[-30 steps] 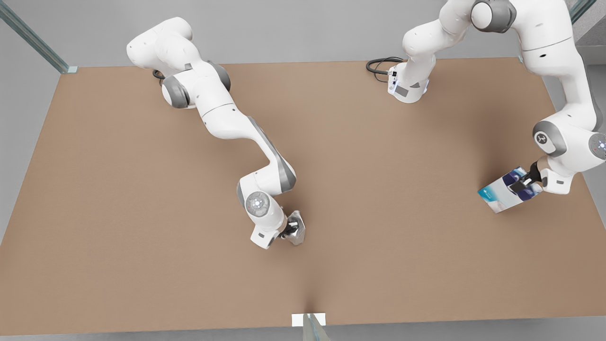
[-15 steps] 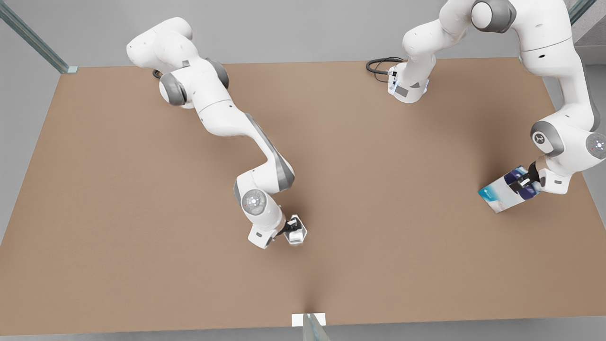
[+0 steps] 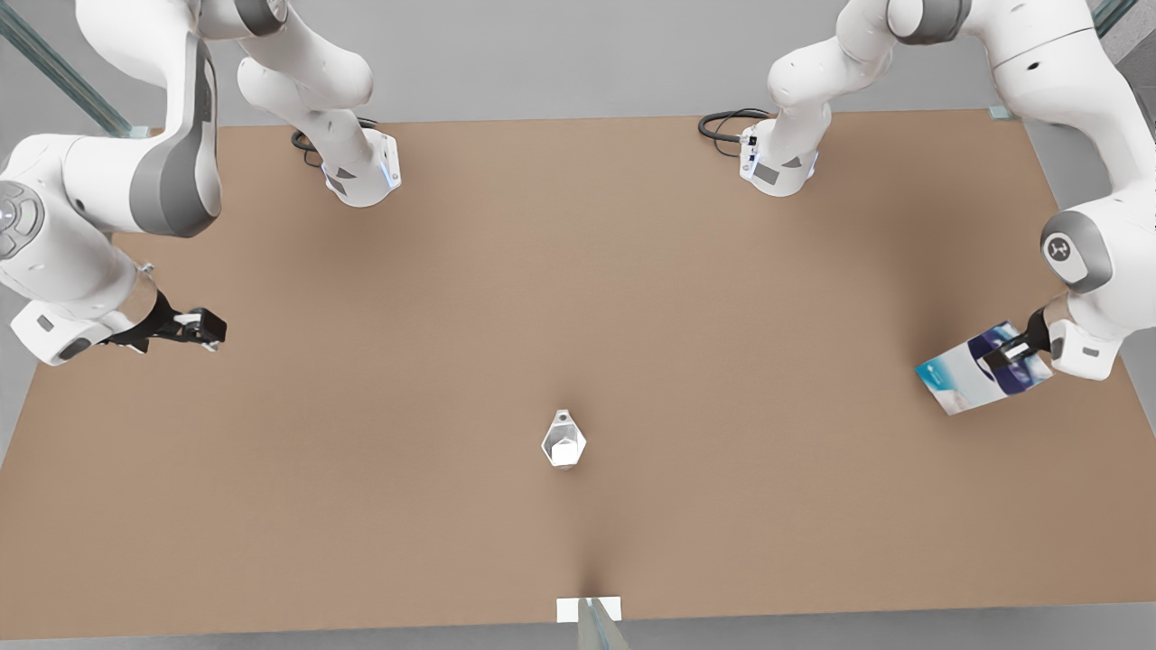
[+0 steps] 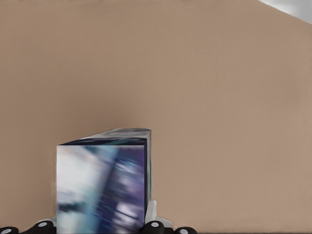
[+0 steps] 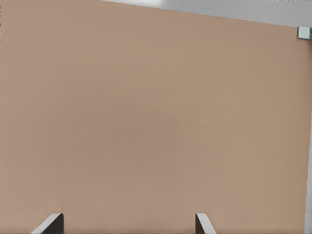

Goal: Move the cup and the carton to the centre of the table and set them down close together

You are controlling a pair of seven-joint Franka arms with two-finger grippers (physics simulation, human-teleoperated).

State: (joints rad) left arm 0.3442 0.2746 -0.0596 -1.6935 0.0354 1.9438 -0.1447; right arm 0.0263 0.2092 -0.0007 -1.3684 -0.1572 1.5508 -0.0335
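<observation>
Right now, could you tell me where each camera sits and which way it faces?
Front view: high above, looking down on the table, cup, both arms.
Left wrist view: behind the left gripper, facing the carton it clamps.
Right wrist view: on the right gripper, open, facing bare tabletop.
Front and left wrist views share the carton.

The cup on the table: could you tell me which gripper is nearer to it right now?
The right gripper, open at the front view's left edge. The left gripper, farther from the cup, grips the carton.
</observation>
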